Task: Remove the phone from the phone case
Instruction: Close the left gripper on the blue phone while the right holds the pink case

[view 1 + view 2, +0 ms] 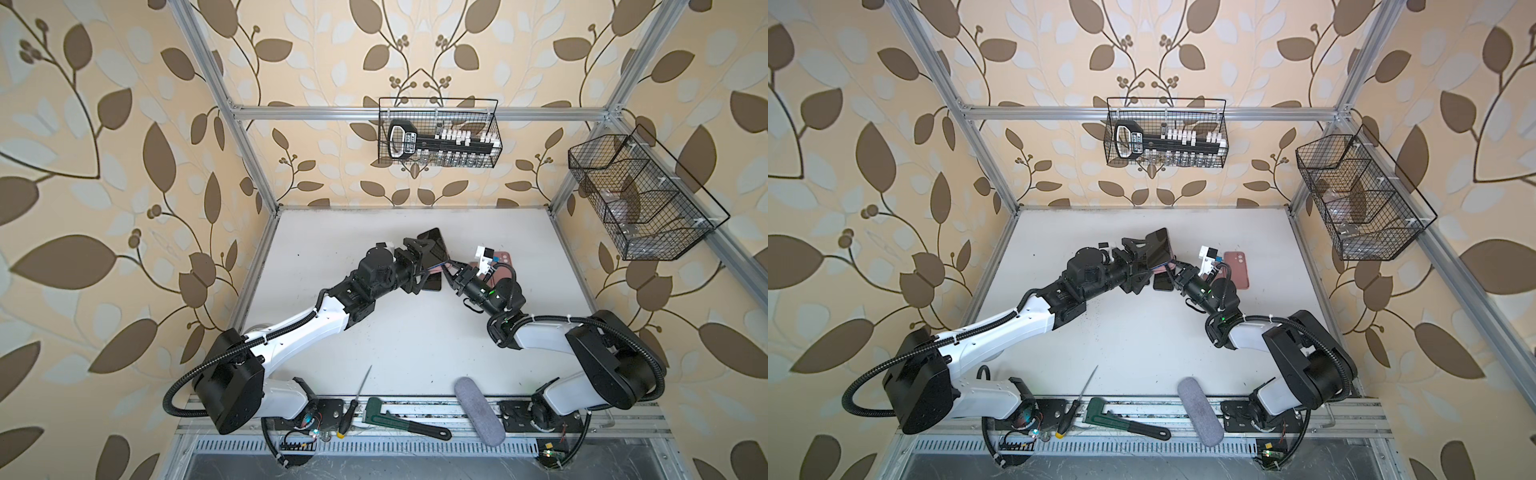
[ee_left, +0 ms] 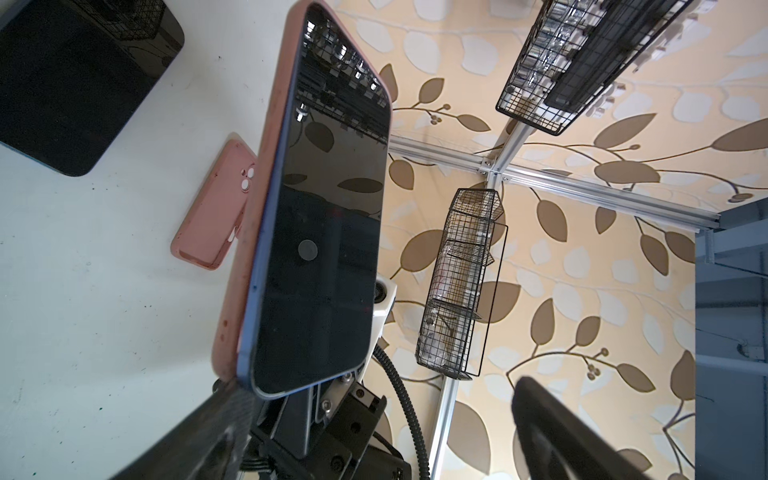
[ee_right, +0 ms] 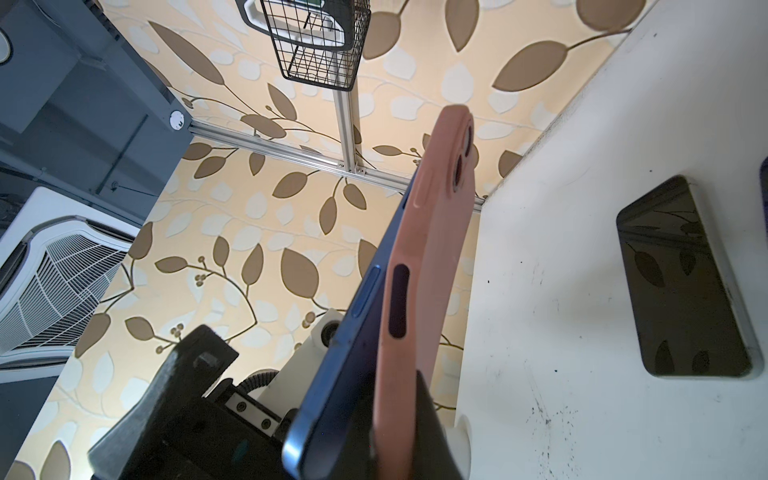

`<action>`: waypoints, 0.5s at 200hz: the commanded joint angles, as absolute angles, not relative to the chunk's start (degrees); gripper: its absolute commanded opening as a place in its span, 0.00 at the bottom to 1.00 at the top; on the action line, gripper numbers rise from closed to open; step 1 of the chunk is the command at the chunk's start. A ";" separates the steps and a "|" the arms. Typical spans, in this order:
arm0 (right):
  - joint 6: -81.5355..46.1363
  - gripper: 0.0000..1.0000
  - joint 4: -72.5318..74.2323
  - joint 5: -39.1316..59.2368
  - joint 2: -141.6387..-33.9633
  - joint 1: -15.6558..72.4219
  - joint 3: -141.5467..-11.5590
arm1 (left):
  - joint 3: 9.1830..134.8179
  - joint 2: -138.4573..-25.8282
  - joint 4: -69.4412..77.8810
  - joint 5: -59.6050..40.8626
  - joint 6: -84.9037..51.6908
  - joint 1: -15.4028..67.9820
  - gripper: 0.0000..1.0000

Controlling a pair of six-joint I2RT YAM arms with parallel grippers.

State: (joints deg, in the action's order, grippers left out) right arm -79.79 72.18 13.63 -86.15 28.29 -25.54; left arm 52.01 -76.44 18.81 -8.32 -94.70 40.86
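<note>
Holding the phone (image 2: 328,232) upright above the table (image 1: 1142,340), your right gripper (image 1: 1173,268) is pinched tight on the lower end of the pink phone case (image 3: 428,257). The phone's lower edge stands partly out. Your left gripper (image 1: 1142,265) is spread wide, a finger on each side of the phone, clamping nothing. Loose on the table: spare pink case (image 2: 216,212), dark phone (image 3: 681,282).

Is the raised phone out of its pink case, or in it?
Partly out. The phone's blue edge stands clear of the pink case at one end; the camera end sits inside.
</note>
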 commanded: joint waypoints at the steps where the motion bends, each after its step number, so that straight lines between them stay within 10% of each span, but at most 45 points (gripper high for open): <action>1: -79.45 0.00 78.73 14.02 -84.08 29.57 -25.19 | 54.14 -76.81 21.95 -5.85 -93.27 41.01 0.96; 100: -79.10 0.00 79.63 12.40 -83.66 31.98 -24.15 | 54.06 -77.78 21.39 -3.66 -91.10 40.96 0.55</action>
State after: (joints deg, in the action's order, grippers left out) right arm -79.59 73.19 12.53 -85.86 31.11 -24.95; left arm 52.01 -77.67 18.55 -5.52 -92.60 40.91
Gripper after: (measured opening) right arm 0.095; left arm 0.617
